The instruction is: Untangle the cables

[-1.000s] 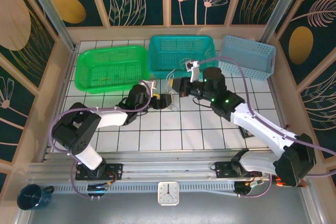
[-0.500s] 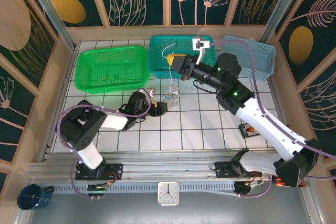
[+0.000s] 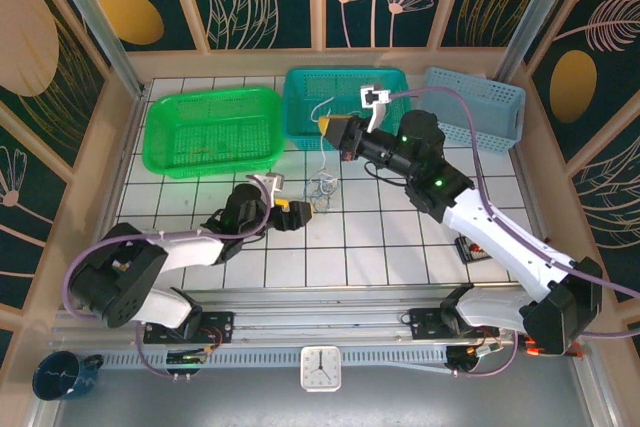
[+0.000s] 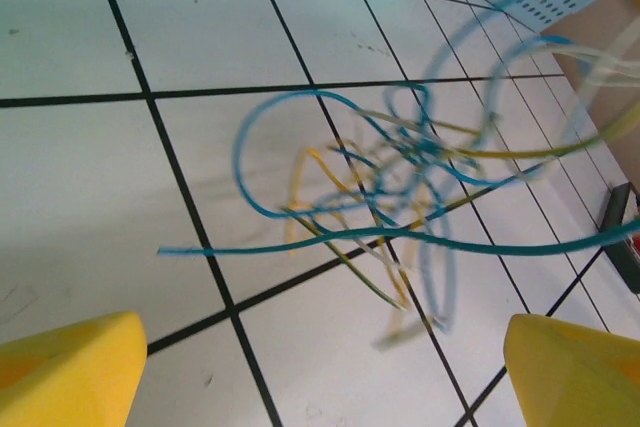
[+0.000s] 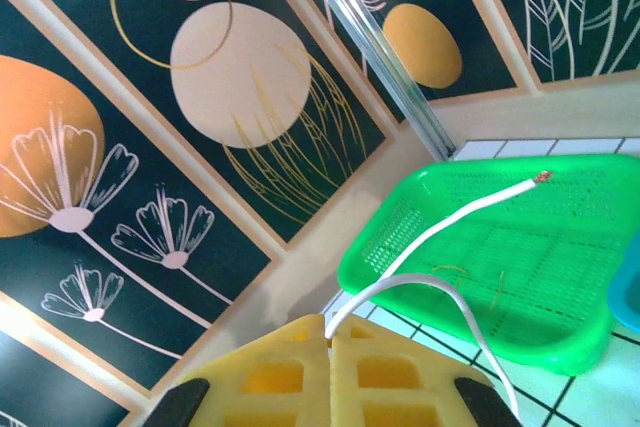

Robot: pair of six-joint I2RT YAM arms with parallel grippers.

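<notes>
**Tiled table from above, with both wrist views.** The cables hang in a loose knot over the white tiles, just in front of the teal basket and between the two grippers. In the left wrist view the knot is a set of crossing loops of light blue, yellow-orange and white wire. The loops hang above the tiles (blur hides which strand passes over which). The left gripper sits low over the table, just beside the knot on its near-left side. Its yellow fingertips stand wide apart at the lower corners of its wrist view, with nothing between them. The right gripper is held above the front edge of the teal basket, its jaws pressed together on a white cable. That cable comes out from between the yellow fingers, loops once, and ends in a bare coppery tip seen against the green basket. From above, a pale strand runs down from this gripper to the knot. The green basket stands left of the teal one, and a light blue basket stands to its right.
</notes>
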